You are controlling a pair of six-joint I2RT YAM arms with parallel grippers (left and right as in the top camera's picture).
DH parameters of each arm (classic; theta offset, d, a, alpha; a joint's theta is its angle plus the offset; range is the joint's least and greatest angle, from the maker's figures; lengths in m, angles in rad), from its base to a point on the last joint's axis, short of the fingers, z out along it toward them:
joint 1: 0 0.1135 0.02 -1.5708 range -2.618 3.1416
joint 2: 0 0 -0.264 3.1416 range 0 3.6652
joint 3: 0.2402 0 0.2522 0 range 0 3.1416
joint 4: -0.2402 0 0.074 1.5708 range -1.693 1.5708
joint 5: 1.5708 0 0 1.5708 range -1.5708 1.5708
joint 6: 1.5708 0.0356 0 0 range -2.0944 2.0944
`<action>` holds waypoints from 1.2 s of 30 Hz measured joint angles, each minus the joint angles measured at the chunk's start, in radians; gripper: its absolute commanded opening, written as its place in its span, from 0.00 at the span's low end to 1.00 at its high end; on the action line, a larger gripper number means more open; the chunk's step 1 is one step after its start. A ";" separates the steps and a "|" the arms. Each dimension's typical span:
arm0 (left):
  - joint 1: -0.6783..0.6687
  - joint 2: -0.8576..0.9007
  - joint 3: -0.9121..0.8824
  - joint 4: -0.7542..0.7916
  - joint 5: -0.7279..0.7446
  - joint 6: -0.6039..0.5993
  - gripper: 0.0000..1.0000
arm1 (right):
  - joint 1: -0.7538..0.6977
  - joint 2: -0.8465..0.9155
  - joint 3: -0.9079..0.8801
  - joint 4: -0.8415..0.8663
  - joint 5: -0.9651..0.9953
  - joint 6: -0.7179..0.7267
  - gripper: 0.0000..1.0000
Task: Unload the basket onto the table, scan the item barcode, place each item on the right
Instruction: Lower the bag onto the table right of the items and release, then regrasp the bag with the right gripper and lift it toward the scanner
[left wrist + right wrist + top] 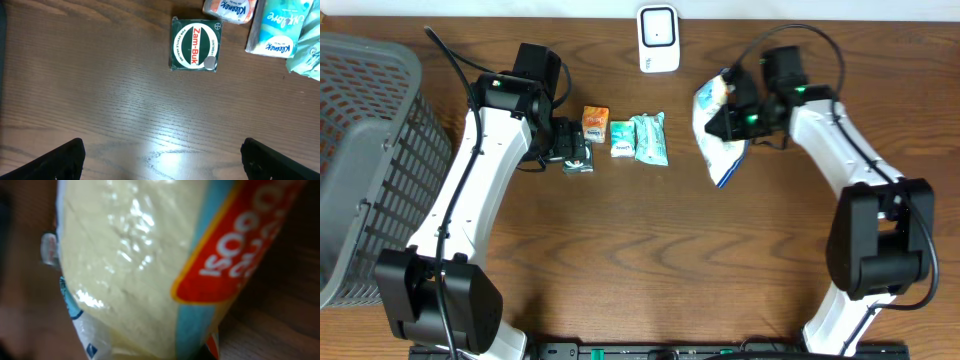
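Overhead, my right tool [730, 115] is shut tight on the upper end of the white-and-blue plastic food bag [722, 152]. The bag is near the far edge of the table [650, 250], just right of the white boxy barcode scanner [659, 38] standing at that edge. I judge the grasp done. Turning the barcode to the scanner is not yet done, and I cannot see any barcode. My left tool [162, 156] hangs wide open and empty near the small green Zam-Buk ointment box [194, 45].
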 measured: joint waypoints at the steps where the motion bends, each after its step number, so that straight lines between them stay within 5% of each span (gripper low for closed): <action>1: 0.000 0.000 0.000 0.000 0.000 0.000 0.98 | -0.029 0.000 0.000 0.001 -0.050 0.000 0.01; 12: 0.000 0.000 0.000 0.000 0.000 0.000 0.98 | -0.085 0.055 -0.144 0.152 -0.271 0.040 0.03; 18: 0.000 0.000 0.000 0.000 0.000 0.000 0.98 | -0.119 0.071 -0.166 0.193 -0.283 0.104 0.40; 25: 0.000 0.000 0.000 0.000 0.000 0.000 0.98 | -0.130 0.071 -0.165 0.137 -0.100 0.116 0.44; 36: 0.000 0.000 0.000 0.000 0.000 0.000 0.98 | -0.189 0.049 -0.013 -0.005 0.100 0.087 0.70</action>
